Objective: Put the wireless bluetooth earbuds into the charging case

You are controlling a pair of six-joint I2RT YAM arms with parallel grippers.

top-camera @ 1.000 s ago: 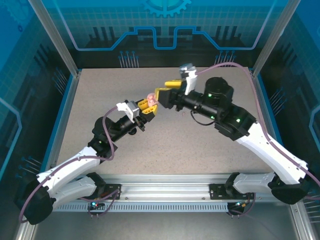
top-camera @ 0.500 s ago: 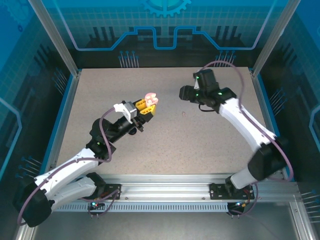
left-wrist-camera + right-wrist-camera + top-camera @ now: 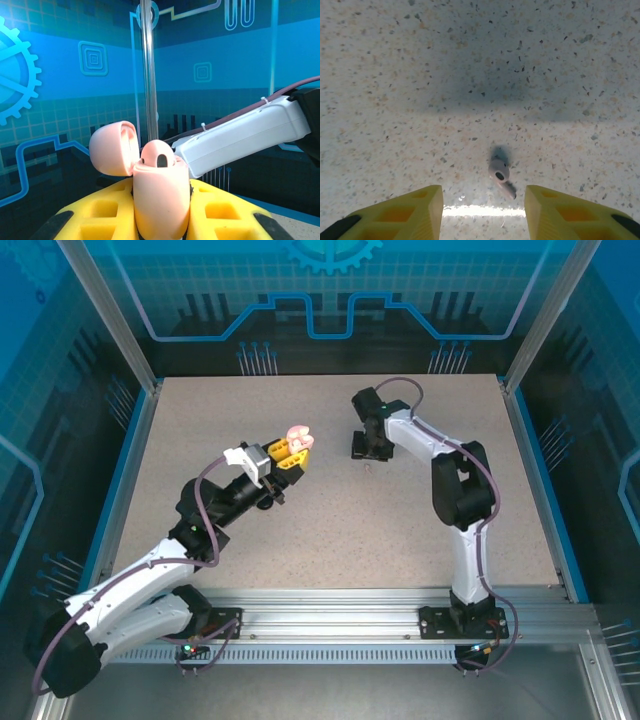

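My left gripper [image 3: 289,453] [image 3: 161,222] is shut on a pale pink charging case [image 3: 299,437] [image 3: 161,200], held upright above the table. Its lid [image 3: 114,148] is flipped open to the left. One pink earbud [image 3: 157,156] sits in the case's well. A second pale pink earbud [image 3: 500,176] [image 3: 369,468] lies on the speckled table [image 3: 330,530], stem toward the camera. My right gripper [image 3: 366,450] [image 3: 483,202] points straight down over it. It is open, with one yellow finger [image 3: 412,212] on each side of the earbud and neither touching it.
The right arm's white link [image 3: 240,135] crosses just behind the held case in the left wrist view. Blue frame rails [image 3: 135,455] and blue-patterned walls bound the table on the left, right and back.
My right arm has swung away from the held case and dropped to the table, wrist turned downward over the loose earbud, jaws somewhat narrower. The left arm and case have hardly moved.
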